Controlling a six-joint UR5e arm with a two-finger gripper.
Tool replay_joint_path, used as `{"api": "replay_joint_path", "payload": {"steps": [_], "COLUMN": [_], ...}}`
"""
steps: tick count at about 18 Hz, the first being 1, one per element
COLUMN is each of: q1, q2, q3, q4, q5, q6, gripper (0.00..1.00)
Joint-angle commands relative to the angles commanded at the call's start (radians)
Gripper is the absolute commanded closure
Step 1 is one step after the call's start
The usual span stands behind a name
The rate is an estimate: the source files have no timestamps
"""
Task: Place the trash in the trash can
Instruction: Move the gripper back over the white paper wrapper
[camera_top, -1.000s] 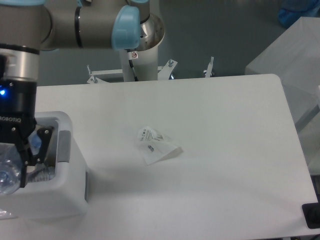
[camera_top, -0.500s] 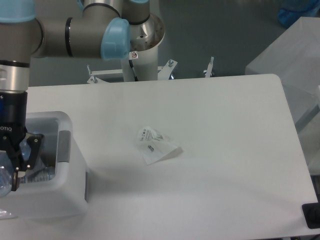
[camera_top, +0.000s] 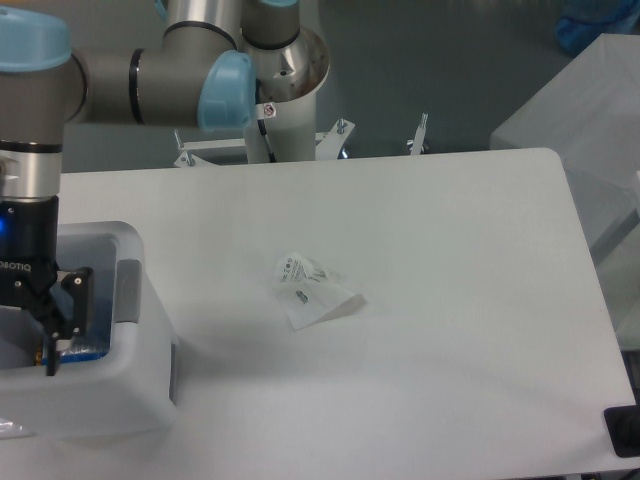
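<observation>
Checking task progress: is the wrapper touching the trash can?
Apart. The fixed camera shows the wrapper lying on the table mid-surface, with a wide strip of bare tabletop between it and the trash can at the left.

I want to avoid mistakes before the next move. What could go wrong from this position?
The gripper is above the trash can, so dipping low while moving sideways could hit the rim or drag the can. The wrapper lies flat and thin on the table, so a grasp may slip or miss it.
</observation>
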Motion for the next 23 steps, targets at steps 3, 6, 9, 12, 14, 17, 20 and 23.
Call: {"api": "replay_joint_path", "payload": {"steps": [3,6,9,12,14,17,20,23], "q1": [0.098,0.204,0.288,0.359,0.39,0.413,0.433,0.433], "q2": [0.038,0.097,0.161,0.195,0.193,0.184,0.171,0.122], "q3": [-0.04,-0.149,-0.299,-0.405,-0.454,-0.523,-0.584,-0.615], "q4": [-0.002,-0.006,-0.009,-0.015,-0.043,-0.094,-0.095,-0.092], "q5": [0.003,0.002,0.005,0.009,0.012,0.014,0.02,0.072], "q6": [-0.006,-0.06,-0.051,-0.006,0.009,0.009,0.008,0.006], "gripper": [0.0,0.0,0.0,0.0,0.0,0.0,0.0,0.0]}}
